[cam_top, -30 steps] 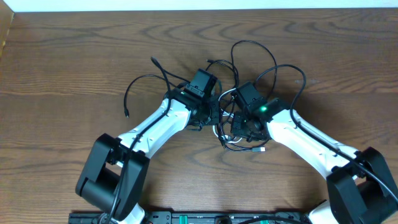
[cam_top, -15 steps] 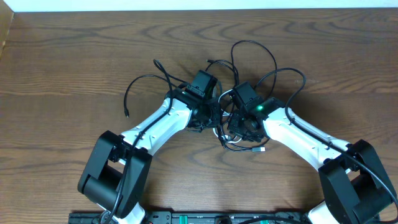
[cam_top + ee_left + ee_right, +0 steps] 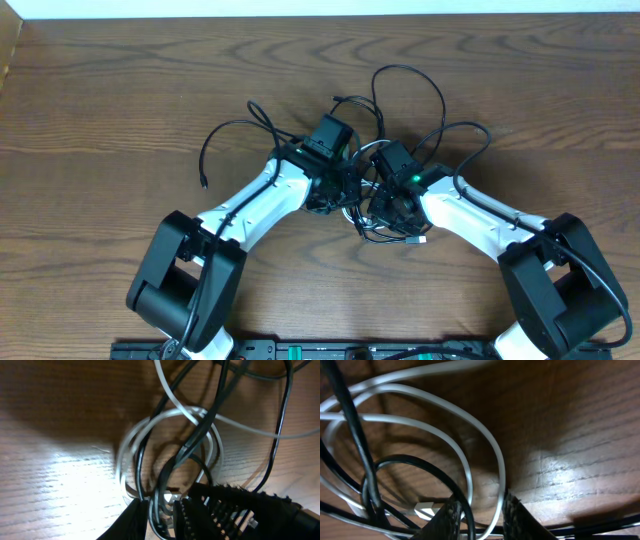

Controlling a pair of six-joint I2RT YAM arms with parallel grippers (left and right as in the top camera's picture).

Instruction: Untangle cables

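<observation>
Cables (image 3: 186, 447) lie knotted mid-tabletop (image 3: 100, 100), loops fanning outward; left arm (image 3: 250, 195) and right arm (image 3: 470, 215) angle inward, left claw (image 3: 162, 505) part open, not yet gripping strands, right claw (image 3: 482, 505) grip unclear.

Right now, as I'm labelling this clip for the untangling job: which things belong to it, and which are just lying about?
Job: cables, black plus one white; left gripper; right gripper.
Just there: wooden table; black rail along the bottom edge of the overhead view.
</observation>
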